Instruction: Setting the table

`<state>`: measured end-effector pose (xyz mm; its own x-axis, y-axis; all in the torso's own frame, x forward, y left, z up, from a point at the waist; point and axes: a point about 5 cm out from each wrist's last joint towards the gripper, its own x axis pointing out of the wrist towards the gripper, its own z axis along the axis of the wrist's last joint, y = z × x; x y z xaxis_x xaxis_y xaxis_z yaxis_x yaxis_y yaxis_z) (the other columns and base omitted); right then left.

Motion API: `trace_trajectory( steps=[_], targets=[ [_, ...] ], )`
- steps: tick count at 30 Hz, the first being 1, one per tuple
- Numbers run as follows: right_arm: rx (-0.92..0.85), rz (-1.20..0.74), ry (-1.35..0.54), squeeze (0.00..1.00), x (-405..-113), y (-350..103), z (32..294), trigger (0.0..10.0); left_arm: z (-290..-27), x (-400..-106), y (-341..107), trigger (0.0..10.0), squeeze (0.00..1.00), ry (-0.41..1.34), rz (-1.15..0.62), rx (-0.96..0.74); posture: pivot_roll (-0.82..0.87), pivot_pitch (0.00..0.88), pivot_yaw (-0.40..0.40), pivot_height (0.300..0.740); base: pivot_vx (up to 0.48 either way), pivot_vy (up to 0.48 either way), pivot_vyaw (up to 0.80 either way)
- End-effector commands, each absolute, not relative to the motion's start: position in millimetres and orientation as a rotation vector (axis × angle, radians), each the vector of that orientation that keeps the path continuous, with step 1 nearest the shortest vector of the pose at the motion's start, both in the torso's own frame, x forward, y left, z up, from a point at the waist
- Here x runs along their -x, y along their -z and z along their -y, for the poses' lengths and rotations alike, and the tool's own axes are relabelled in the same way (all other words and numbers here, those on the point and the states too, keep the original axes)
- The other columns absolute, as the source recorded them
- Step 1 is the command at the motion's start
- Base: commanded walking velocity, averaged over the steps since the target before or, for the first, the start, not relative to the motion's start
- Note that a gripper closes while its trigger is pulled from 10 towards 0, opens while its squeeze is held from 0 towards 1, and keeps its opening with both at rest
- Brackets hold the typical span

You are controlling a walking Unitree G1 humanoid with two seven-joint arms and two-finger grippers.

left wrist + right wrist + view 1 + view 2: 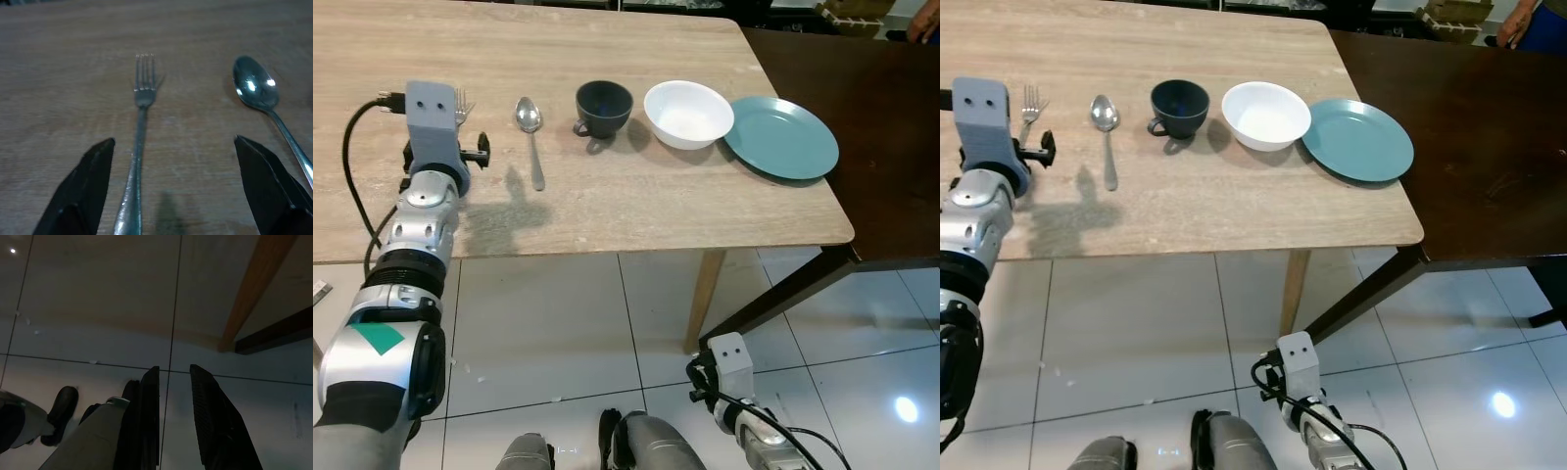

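Observation:
A steel fork (139,127) lies flat on the light wooden table (636,211) near its left side. My left gripper (174,141) hovers just above it, open, with the handle between the two spread fingers and nearer one of them. Beside the fork lies a spoon (530,127). To the right of the spoon stand, in a row, a dark blue cup (604,106), a white bowl (688,114) and a teal plate (781,137). My right gripper (174,368) hangs low over the tiled floor, shut with nothing in it.
A dark brown table (862,88) adjoins the wooden one on the right. A wooden leg (705,294) stands under the front right corner. A person's arm (925,24) shows at the far top right. White tiled floor (558,333) lies before the table.

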<state>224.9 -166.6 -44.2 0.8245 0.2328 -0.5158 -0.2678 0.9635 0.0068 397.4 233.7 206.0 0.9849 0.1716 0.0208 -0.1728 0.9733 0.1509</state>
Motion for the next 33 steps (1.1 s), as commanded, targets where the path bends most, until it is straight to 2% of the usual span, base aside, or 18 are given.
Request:
trace_trajectory(
  steps=[1,7,8,13,15,17,21,25,29,31,33],
  targets=[
    [0.052,-0.539,-0.237,0.00,-223,45,173,10.0,-235,-394,-201,10.0,0.00,-0.170,0.021,-0.113,0.07,0.123,-0.071,0.740,0.000,0.000,0.00],
    [0.043,-0.508,-0.227,0.00,-232,38,174,10.0,-227,-386,-213,10.0,0.00,-0.077,0.177,-0.014,0.07,0.106,-0.071,0.740,0.000,0.000,0.00],
    [0.044,-0.483,-0.228,0.00,-241,32,173,10.0,-227,-378,-209,10.0,0.00,-0.049,0.230,0.013,0.07,0.074,-0.065,0.740,0.000,0.000,0.00],
    [0.041,-0.462,-0.228,0.00,-248,27,171,10.0,-229,-370,-206,10.0,0.00,-0.041,0.258,0.053,0.07,0.063,-0.062,0.740,0.000,0.000,0.00],
    [0.041,-0.459,-0.229,0.00,-249,27,171,10.0,-226,-368,-210,10.0,0.00,0.003,0.283,0.095,0.07,0.062,-0.060,0.740,0.000,0.000,0.00],
    [0.026,-0.443,-0.236,0.00,-250,25,168,10.0,-217,-362,-213,10.0,0.00,0.129,0.308,0.197,0.08,0.061,-0.058,0.740,0.000,0.000,0.00],
    [0.015,-0.435,-0.243,0.00,-251,24,166,10.0,-213,-358,-213,10.0,0.00,0.179,0.318,0.259,0.07,0.061,-0.055,0.740,0.000,0.000,0.00],
    [0.016,-0.434,-0.247,0.00,-251,25,165,10.0,-217,-359,-209,10.0,0.00,0.131,0.288,0.233,0.07,0.065,-0.053,0.740,0.000,0.000,0.00],
    [0.016,-0.439,-0.249,0.00,-249,26,164,10.0,-224,-359,-209,10.0,0.00,0.026,0.291,0.081,0.07,0.069,-0.053,0.740,0.000,0.000,0.00],
    [0.022,-0.444,-0.251,0.00,-248,27,164,10.0,-236,-361,-210,10.0,0.00,-0.115,0.263,-0.061,0.08,0.073,-0.056,0.740,0.000,0.000,0.00],
    [0.028,-0.453,-0.256,0.00,-246,28,164,10.0,-245,-362,-211,10.0,0.00,-0.195,0.244,-0.042,0.08,0.073,-0.056,0.740,0.000,0.000,0.00]
  ],
)
